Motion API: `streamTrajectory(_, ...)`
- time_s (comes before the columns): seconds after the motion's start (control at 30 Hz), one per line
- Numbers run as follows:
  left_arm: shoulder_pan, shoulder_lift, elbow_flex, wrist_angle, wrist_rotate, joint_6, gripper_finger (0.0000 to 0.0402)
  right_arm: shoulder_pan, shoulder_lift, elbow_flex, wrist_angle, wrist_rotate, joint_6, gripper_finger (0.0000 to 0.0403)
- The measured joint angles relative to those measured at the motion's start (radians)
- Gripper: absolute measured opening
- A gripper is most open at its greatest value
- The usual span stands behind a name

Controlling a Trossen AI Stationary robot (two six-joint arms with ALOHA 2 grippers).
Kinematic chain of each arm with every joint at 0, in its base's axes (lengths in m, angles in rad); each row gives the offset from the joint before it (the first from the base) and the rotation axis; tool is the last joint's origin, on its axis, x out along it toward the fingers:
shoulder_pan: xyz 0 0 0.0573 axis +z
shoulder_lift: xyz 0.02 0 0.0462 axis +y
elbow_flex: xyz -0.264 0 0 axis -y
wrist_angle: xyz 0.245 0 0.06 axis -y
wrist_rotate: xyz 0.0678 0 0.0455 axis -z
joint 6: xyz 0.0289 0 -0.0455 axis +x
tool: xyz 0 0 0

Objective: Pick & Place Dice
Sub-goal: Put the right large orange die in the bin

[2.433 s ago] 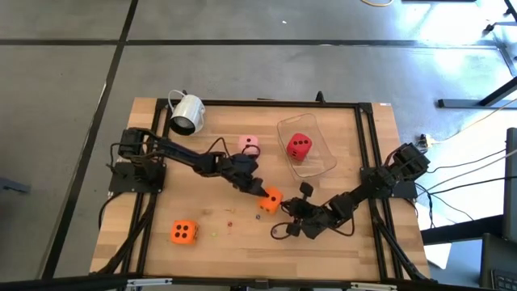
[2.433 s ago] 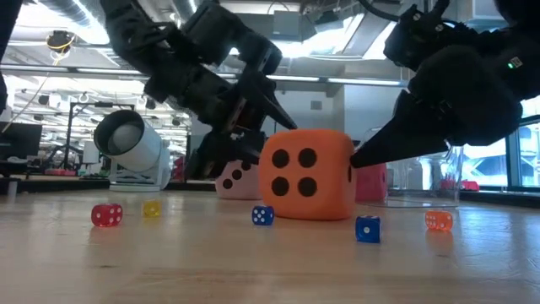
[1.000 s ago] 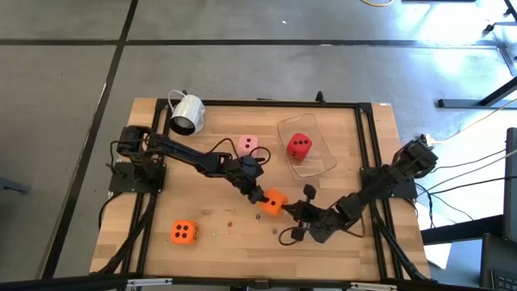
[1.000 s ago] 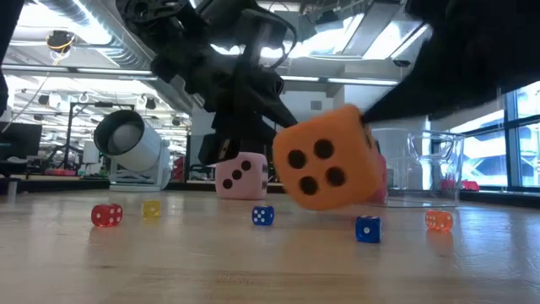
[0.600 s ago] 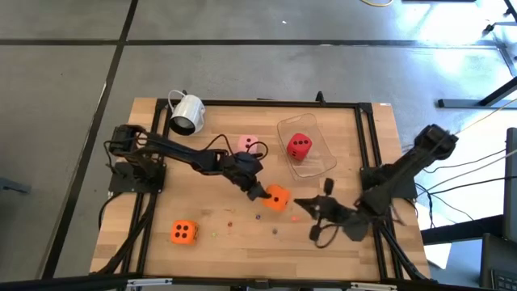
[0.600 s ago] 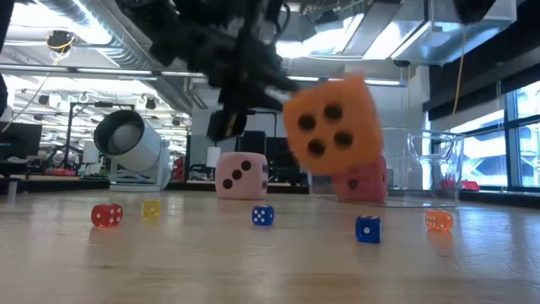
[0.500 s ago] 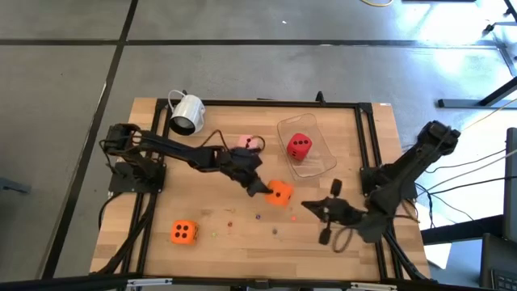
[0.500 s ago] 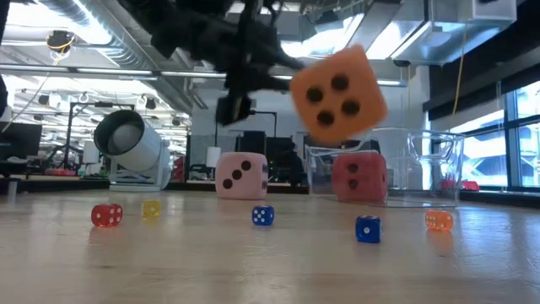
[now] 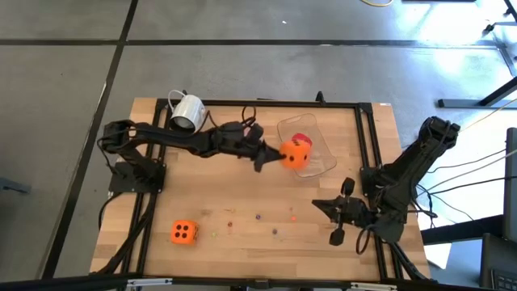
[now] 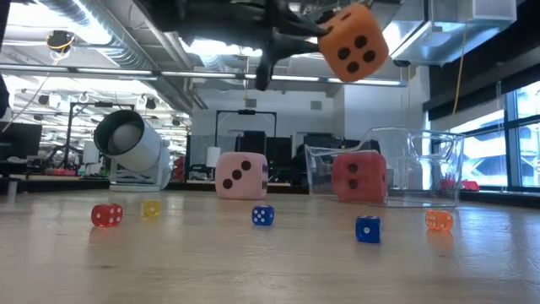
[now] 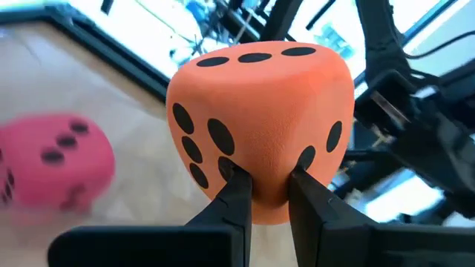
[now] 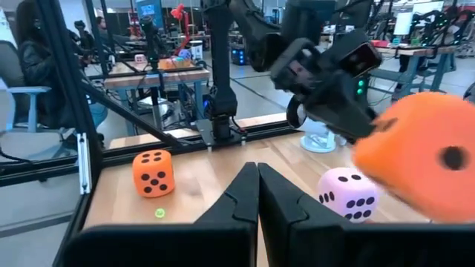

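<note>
At the table's far left the mug (image 9: 187,112) lies on its side, its mouth open and, as far as the low view shows, with nothing inside. Near the front left sits one orange die (image 9: 183,233), flat on the wood. My left gripper (image 9: 273,158) reaches across from the left and pinches the second orange die (image 9: 296,154) by its lower edge; in the left wrist view my two fingers (image 11: 234,194) press into its underside. This die hangs in the air over the clear tray (image 9: 327,161), well above the table in the low view. Behind my left arm the pink die (image 10: 241,176) rests on the wood. The tray holds the red die (image 10: 359,176), sitting on its floor toward the left side. Tiny coloured dice (image 10: 262,216) lie scattered along the front. My right gripper (image 9: 337,220) waits at the right front, fingers pressed together on nothing. No readable writing or labels show on any item.
</note>
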Motion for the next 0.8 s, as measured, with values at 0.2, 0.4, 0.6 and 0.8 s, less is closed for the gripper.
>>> streamTrajectory(0.2,0.013,0.119,0.111,-0.013,0.003,0.092,0.0043,0.0,0.0,0.0,0.019,-0.001,0.003,0.0002)
streamTrajectory(0.4,0.02,0.26,0.192,-0.086,-0.068,0.17,0.0043,0.0,0.0,0.0,0.033,-0.019,0.006,0.0002)
streamTrajectory(0.6,0.024,0.369,0.258,-0.083,-0.102,0.197,0.0043,0.0,0.0,0.0,0.04,-0.022,0.008,0.0002)
streamTrajectory(0.8,0.021,0.436,0.325,-0.119,-0.103,0.232,0.0043,0.0,0.0,-0.001,0.04,-0.022,0.006,0.0002)
